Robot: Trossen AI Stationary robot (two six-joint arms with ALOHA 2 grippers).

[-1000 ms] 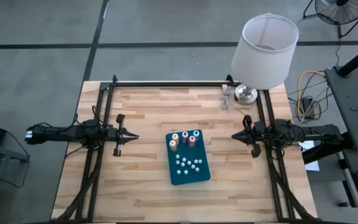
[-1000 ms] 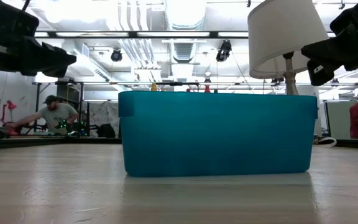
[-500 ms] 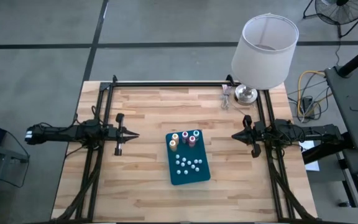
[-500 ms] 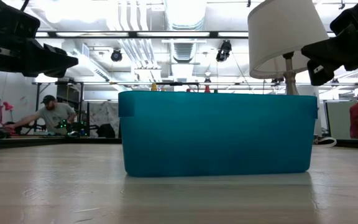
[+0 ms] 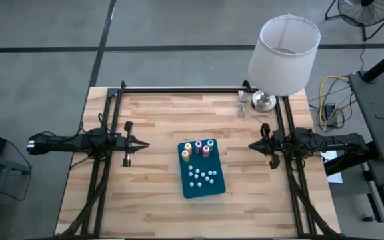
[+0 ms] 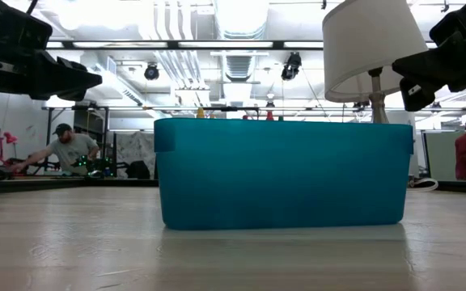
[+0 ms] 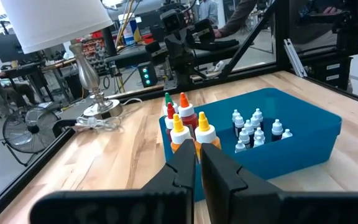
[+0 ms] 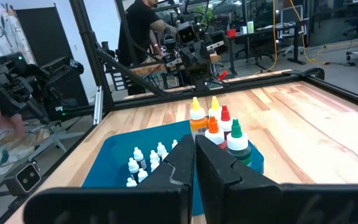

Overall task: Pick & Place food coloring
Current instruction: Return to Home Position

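Note:
The food coloring stands inside a teal tray (image 5: pixel 213 190) in the middle of the table. The taller bottles with coloured tops (image 5: pixel 197 148) are at the tray's far end, and several small white bottles (image 5: pixel 202 176) stand in front of them toward the near end. My left gripper (image 5: pixel 145 145) hangs above the table to the tray's left, shut and pointing level at it. My right gripper (image 5: pixel 251 144) mirrors it on the right, shut as well. Both wrist views show the tall bottles (image 7: pixel 188 127) (image 8: pixel 216 127) beyond the shut fingers. In the low view the tray's wall (image 6: pixel 281 174) hides the bottles.
A lamp with a white shade (image 5: pixel 284 47) stands on its metal base (image 5: pixel 264 101) at the table's far right corner. Black frame rails (image 5: pixel 179 90) run along the far edge and both sides. People (image 6: pixel 63 149) are in the room beyond the table.

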